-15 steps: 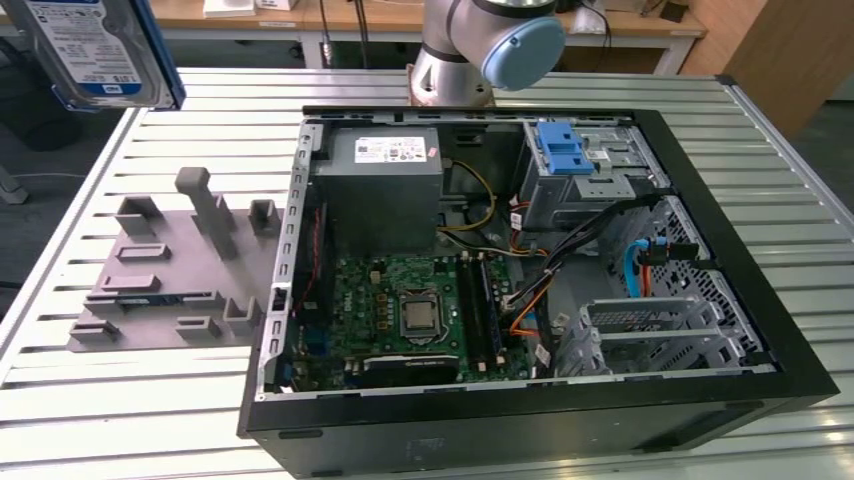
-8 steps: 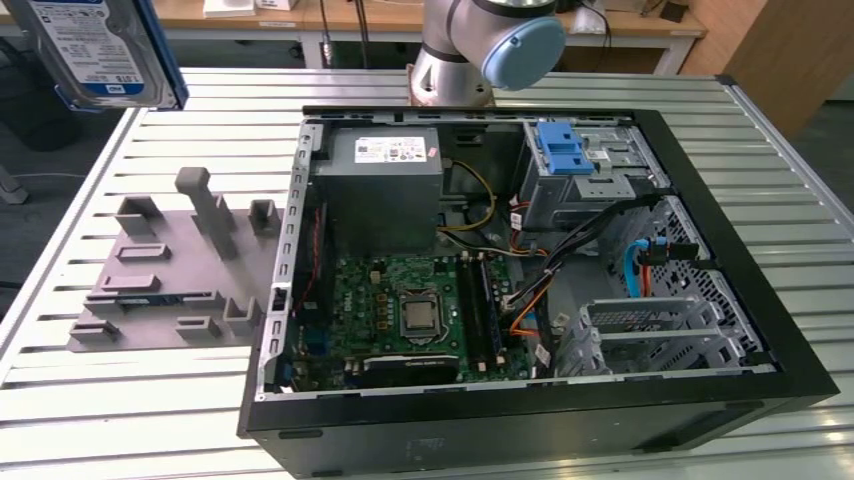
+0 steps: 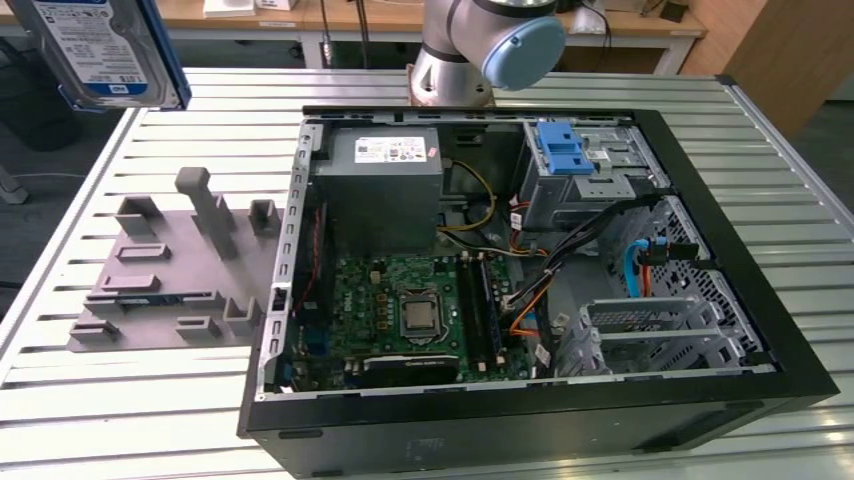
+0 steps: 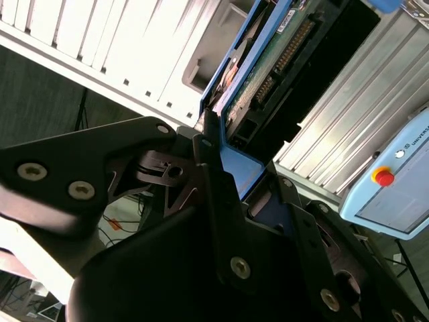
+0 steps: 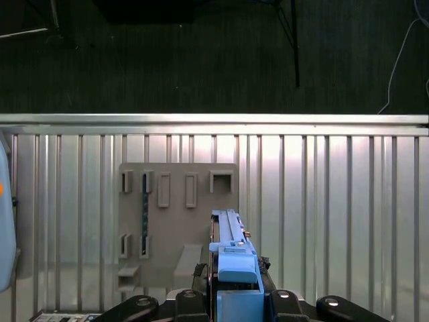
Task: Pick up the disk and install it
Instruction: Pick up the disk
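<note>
The disk (image 3: pixel 107 50) hangs high at the exterior view's top left, above the table's far left corner, with its white-and-blue label and blue bracket edge showing. In the second wrist view my gripper (image 4: pixel 221 144) is shut on the disk (image 4: pixel 268 60); black fingers (image 4: pixel 209 161) clamp the blue bracket, and the green circuit board faces out. In the first wrist view the disk (image 5: pixel 231 248) stands edge-on between the fingers of the gripper (image 5: pixel 234 285), above the grey holder plate (image 5: pixel 177 221).
An open black computer case (image 3: pixel 534 400) lies on the slatted table (image 3: pixel 134 420), with a grey power-supply box (image 3: pixel 380 190), a motherboard (image 3: pixel 414 310) and a drive cage carrying a blue latch (image 3: pixel 561 150). The grey holder plate (image 3: pixel 174 270) lies left of it. The arm's base (image 3: pixel 467 50) stands behind. A teach pendant (image 4: pixel 395 181) hangs nearby.
</note>
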